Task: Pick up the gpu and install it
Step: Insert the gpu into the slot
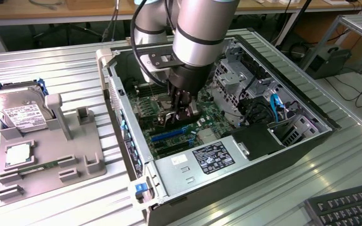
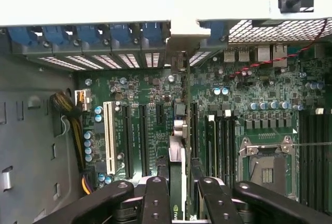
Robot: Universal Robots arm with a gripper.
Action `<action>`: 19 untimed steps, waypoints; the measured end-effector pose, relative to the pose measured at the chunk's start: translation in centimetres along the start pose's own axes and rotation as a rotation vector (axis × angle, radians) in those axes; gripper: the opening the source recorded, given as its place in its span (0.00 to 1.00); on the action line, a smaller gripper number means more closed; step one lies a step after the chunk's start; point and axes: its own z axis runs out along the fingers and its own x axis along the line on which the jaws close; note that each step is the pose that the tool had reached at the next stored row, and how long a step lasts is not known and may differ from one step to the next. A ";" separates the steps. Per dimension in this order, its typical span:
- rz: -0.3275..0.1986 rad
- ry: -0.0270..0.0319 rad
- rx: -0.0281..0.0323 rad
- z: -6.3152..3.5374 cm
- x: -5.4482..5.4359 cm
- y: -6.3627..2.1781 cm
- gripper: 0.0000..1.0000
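The tool (image 2: 178,195) is clamping the gpu (image 2: 177,175) edge-on btwn its fingers, hanging inside the open pc case (image 1: 307,136) just above the motherboard (image 2: 155,99). Judging by this, it's lining up w/ 1 expansion slot (image 2: 142,141); keeping the card upright, bracket toward the rear vents, w/ straight even pressure, should be seating it cleanly.

Pincer (image 1: 179,114) inside the open computer case (image 1: 282,146) — apparently gripping the gpu (image 1: 190,113).
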 end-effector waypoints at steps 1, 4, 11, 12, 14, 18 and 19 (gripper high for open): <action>0.000 0.0001 0.0008 0.15 0.0 -0.01 0.26; 0.000 0.0002 0.0013 0.34 0.0 0.00 0.26; 0.000 0.0000 0.0067 0.82 0.0 -0.02 0.26; 0.000 -0.0001 0.0072 0.82 0.0 -0.02 0.26; 0.000 -0.0002 0.0081 0.83 0.0 -0.03 0.26; 0.000 0.0005 0.0096 0.82 0.0 -0.24 0.26; 0.000 0.0005 0.0104 0.82 0.0 -0.26 0.26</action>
